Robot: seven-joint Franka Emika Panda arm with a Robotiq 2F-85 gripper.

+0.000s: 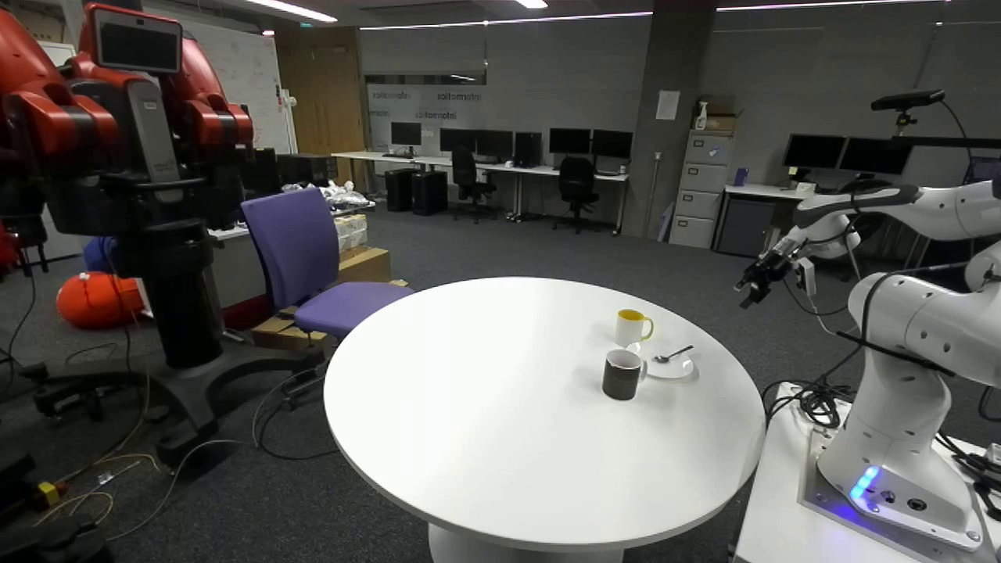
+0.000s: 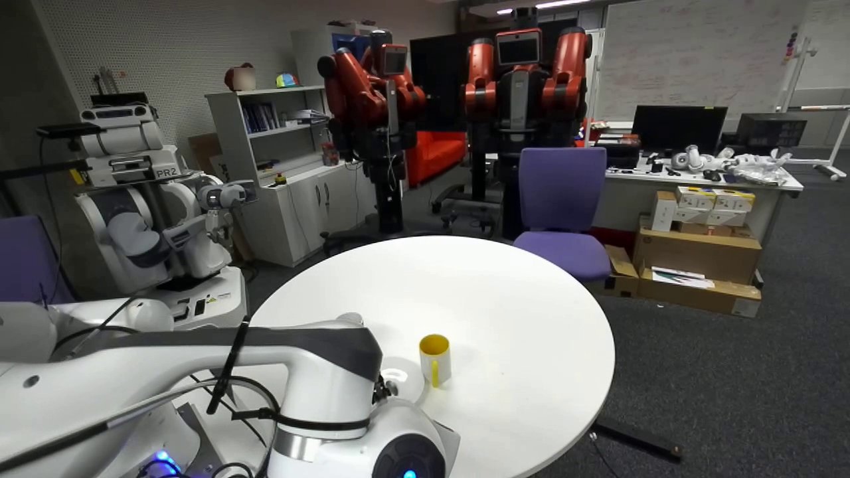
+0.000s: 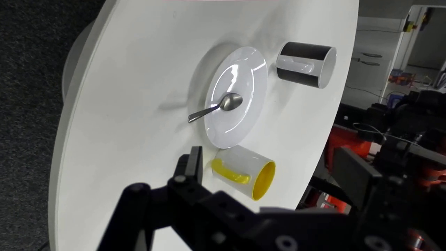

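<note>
Round white table (image 1: 469, 391) bore a dark mug (image 3: 306, 65) and a yellow-handled mug (image 3: 245, 170) beside a plate (image 3: 242, 116), whose rim propped up the spoon (image 3: 229, 103). The gripper (image 3: 270, 157) hung wide-jawed and empty, apparently nearest the yellow-handled mug.

This is a robotics lab with office furniture about it. Two red robots (image 2: 519, 99) on black stands (image 2: 390, 206), a pale robot (image 2: 136, 229) marked PR2 and a white arm (image 1: 899, 399) mounted on a bench (image 1: 778, 477) show the lab, as do the cables (image 1: 223, 442) trailing over the floor (image 1: 500, 258). The office look comes from monitors (image 1: 569, 141) in rows on long desks (image 1: 539, 170) along the far wall (image 1: 563, 86), black chairs (image 1: 577, 181), a filing cabinet (image 1: 698, 191) and a whiteboard (image 2: 690, 60) with faint writing; a panel (image 1: 426, 105) behind the desks bears the word "informatics".
</note>
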